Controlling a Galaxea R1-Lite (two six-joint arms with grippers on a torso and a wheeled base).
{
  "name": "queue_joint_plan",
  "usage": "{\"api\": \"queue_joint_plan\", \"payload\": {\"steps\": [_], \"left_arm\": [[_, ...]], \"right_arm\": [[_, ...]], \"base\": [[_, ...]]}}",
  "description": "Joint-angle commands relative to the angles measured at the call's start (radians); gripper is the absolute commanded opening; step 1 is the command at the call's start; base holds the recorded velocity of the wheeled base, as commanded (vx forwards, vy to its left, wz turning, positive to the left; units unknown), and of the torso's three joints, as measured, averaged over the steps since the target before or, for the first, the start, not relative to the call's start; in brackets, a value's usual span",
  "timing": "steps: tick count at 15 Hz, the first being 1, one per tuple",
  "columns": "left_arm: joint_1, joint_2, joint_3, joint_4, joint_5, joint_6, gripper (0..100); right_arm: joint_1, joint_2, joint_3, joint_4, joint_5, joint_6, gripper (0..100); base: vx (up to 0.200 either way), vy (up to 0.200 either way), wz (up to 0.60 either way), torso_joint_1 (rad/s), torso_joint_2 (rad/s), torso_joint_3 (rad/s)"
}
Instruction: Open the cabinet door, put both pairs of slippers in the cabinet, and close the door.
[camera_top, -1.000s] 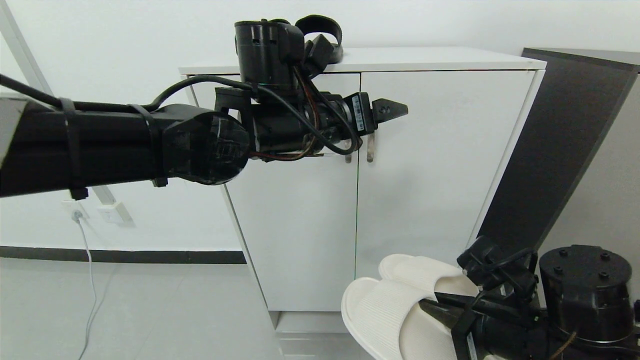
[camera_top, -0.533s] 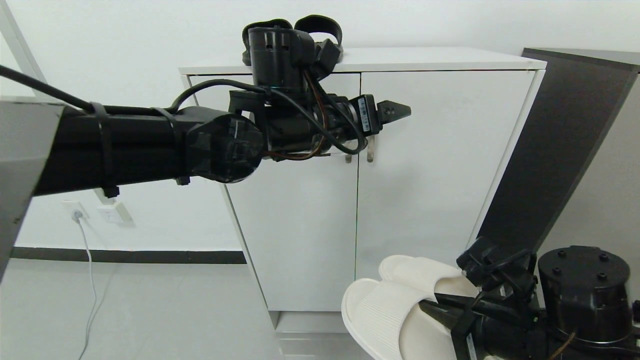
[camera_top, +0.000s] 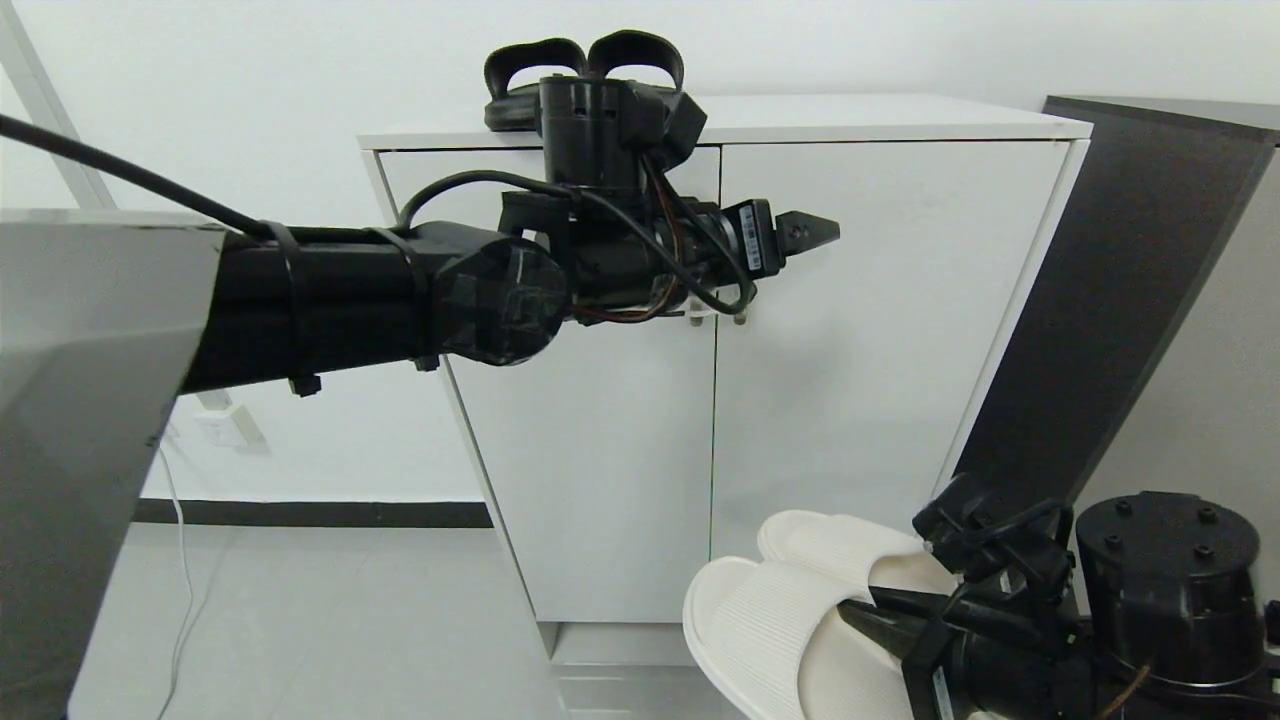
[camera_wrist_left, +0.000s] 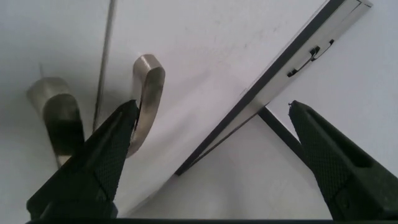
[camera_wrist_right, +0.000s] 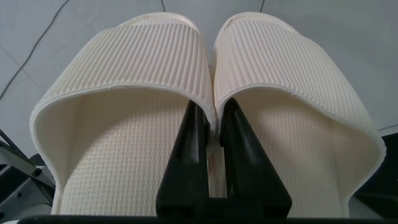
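the white cabinet (camera_top: 850, 300) stands with both doors shut; the left gripper (camera_top: 812, 232) hangs level before the upper part of the right door, its jaws spread wide and gripping nothing, one tip just beside that door's metal handle (camera_wrist_left: 149, 87); the black slippers (camera_top: 585, 60) sit on the cabinet top near its left end; low by the cabinet's foot, the right gripper (camera_wrist_right: 211, 118) is clamped on the adjoining inner walls of the cream slippers (camera_top: 790, 600), holding the pair side by side.
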Motion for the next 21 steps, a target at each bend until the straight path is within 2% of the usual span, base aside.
{"api": "queue_joint_plan", "payload": {"steps": [1, 4, 8, 14, 16, 17, 18, 21], "left_arm": [[0.000, 0.005, 0.000, -0.001, -0.001, -0.002, 0], [-0.003, -0.003, 0.013, -0.001, -0.004, -0.004, 0], [-0.005, -0.044, 0.082, -0.004, -0.004, -0.004, 0], [-0.017, -0.212, 0.301, -0.027, -0.004, 0.003, 0], [-0.023, -0.265, 0.394, -0.075, 0.002, 0.004, 0], [-0.037, -0.328, 0.493, -0.136, 0.003, 0.003, 0], [-0.039, -0.368, 0.540, -0.156, 0.003, 0.001, 0], [-0.019, -0.412, 0.579, -0.160, -0.006, -0.004, 0]], "right_arm": [[0.000, 0.000, 0.001, -0.001, 0.000, 0.000, 0], [0.000, 0.000, 0.001, -0.001, 0.000, 0.000, 0], [0.007, -0.003, 0.012, -0.001, 0.003, -0.002, 0], [0.028, -0.035, 0.063, -0.028, 0.076, -0.051, 0], [0.031, -0.038, 0.066, -0.028, 0.076, -0.051, 0], [0.031, -0.041, 0.069, -0.028, 0.076, -0.051, 0], [0.033, -0.041, 0.069, -0.028, 0.076, -0.051, 0], [0.039, -0.038, 0.066, -0.028, 0.072, -0.052, 0]], "base": [[0.000, 0.000, 0.00, 0.000, 0.00, 0.000], [0.000, 0.000, 0.00, 0.000, 0.00, 0.000], [0.000, 0.000, 0.00, 0.000, 0.00, 0.000], [0.000, 0.000, 0.00, 0.000, 0.00, 0.000], [0.000, 0.000, 0.00, 0.000, 0.00, 0.000], [0.000, 0.000, 0.00, 0.000, 0.00, 0.000], [0.000, 0.000, 0.00, 0.000, 0.00, 0.000], [0.000, 0.000, 0.00, 0.000, 0.00, 0.000]]}}
